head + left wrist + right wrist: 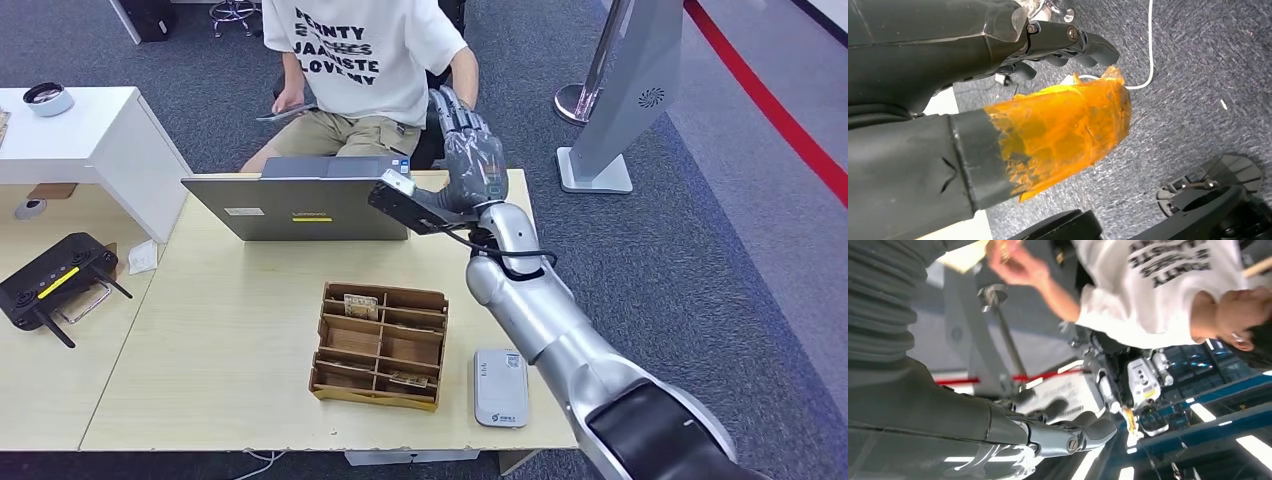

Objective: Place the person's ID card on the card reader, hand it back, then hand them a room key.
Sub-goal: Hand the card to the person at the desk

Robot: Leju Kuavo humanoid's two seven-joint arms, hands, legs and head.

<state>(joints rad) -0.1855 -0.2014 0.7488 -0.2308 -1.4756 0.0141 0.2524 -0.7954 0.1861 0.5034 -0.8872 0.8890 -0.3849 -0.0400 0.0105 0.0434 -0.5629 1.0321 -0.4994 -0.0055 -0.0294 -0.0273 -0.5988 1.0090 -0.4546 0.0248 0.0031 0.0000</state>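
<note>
Our right hand (468, 150) is raised at the far edge of the table (230, 330), toward the seated person (360, 60); its fingers look extended with nothing in them, though we see only its back. Our left hand (1048, 42) hangs over carpet, fingers curled in, holding nothing. We cannot make out the ID card. Room keys are probably the cards in the cardboard organizer (380, 345): light, stiff, slick, best pinched by an edge. The card reader (500, 386) lies just right of it. The shirt reads "LOVE MY"; the laptop (300, 205) label reads "LENOVO".

Matt pale wood table (230, 340), brown cardboard organizer (380, 345), glossy silver right arm (545, 320), rough grey carpet (1198, 75)
</note>
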